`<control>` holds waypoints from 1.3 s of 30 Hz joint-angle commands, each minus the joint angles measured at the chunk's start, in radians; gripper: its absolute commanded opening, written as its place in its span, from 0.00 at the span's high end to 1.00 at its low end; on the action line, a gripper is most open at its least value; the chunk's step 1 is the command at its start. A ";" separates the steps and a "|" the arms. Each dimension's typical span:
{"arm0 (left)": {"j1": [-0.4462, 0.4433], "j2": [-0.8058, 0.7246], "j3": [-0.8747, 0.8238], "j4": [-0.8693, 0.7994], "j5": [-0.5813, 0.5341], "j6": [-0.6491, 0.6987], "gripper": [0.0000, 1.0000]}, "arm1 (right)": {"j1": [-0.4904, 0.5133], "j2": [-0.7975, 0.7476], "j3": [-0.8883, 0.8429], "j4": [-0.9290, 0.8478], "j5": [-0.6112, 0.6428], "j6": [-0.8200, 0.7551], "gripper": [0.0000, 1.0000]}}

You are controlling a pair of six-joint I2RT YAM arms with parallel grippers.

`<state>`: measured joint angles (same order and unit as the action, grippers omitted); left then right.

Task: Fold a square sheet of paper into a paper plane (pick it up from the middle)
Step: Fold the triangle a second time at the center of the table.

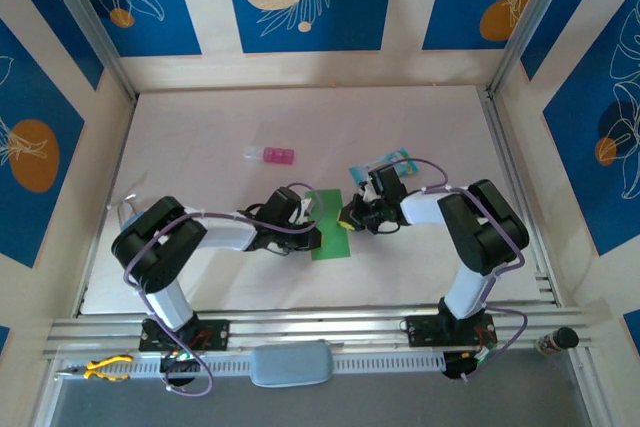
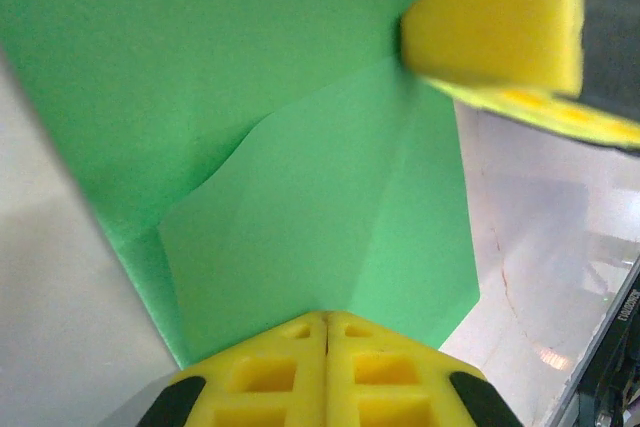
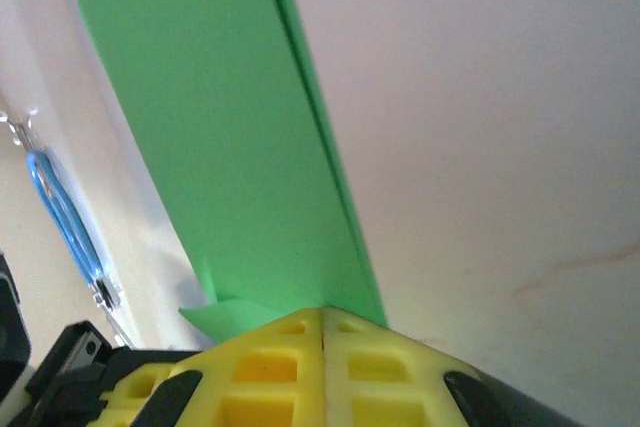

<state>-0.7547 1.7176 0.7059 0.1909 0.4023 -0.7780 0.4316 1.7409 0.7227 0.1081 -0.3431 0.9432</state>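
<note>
Green square sheet of paper (image 1: 335, 237), creased, left gripper (image 2: 326, 319) squeezed tight closed at the paper's left side, right gripper (image 3: 323, 313) squeezed tight closed at the paper's right edge, pink block (image 1: 276, 155) seen near, past the paper's far end.

Square sheet of paper (image 1: 331, 232), partly folded. In the top external view I read it as a narrow strip of plain bright green, just below the centre of the frame. It lies flat, its long axis running roughly top to bottom.

In the left wrist view the sheet (image 2: 200, 67) fills the upper left and centre. A paler flap with angled creases lies over the darker layer, and its right edge runs straight down, right of centre.

In the right wrist view I see a long band (image 3: 220, 127) from upper left to bottom centre. It is doubled along its right edge, with a small pointed corner at lower left.
</note>
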 commanded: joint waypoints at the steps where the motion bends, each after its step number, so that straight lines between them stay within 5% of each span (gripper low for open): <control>1: 0.008 0.013 -0.041 -0.175 -0.061 0.032 1.00 | -0.028 0.006 0.034 -0.072 0.098 -0.016 1.00; 10: 0.012 0.009 -0.022 -0.189 -0.059 0.051 1.00 | 0.033 -0.119 0.034 -0.081 0.088 -0.065 1.00; 30: 0.019 -0.082 0.114 -0.263 -0.001 0.054 0.99 | 0.090 0.000 -0.009 -0.096 0.147 -0.018 1.00; 39: 0.012 0.015 0.190 -0.176 0.094 -0.024 1.00 | 0.101 0.016 -0.006 -0.090 0.147 0.002 1.00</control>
<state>-0.7483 1.6840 0.8658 -0.0116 0.4423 -0.7704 0.5243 1.7191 0.7395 0.0631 -0.2382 0.9310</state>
